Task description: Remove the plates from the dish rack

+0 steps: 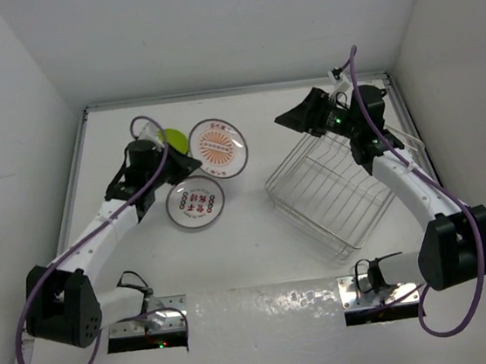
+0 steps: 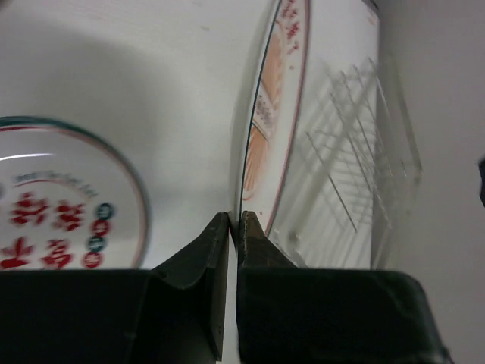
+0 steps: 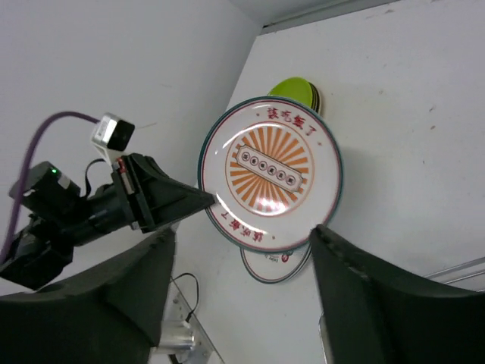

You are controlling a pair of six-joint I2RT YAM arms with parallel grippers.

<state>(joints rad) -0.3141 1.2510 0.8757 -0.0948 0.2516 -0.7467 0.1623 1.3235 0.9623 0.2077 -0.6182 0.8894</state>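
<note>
Sunburst plate is being held up clear of the dish rack, above the tabletop left of centre, with the lime green plate just behind it and the red-lettered plate just in front. We're seeing no plates in the rack from above, so we're reading this as the last set-down.

Left gripper is pinching the sunburst plate's rim, jaws clenched on the thin edge. Right gripper is hovering by the rack's far-left corner, jaws spread wide, gripping nothing.

Doing the step well:
- Rim pinch is giving little margin, so we're wanting slow wrist moves.
- We're suggesting the plate be levelled before lowering, keeping its edge off the red-lettered plate.
- Jaws should be letting go only once the plate is bearing on the tabletop, then backing out along the plate's plane so it isn't dragged.

Views:
- Top view is giving layout and the rack's contents, but the wrist is hiding the contact.
- Left wrist is showing the pinch itself.
- Right wrist is showing the plate's face and its own spread jaws.
- The plate isn't touching down yet.
</note>
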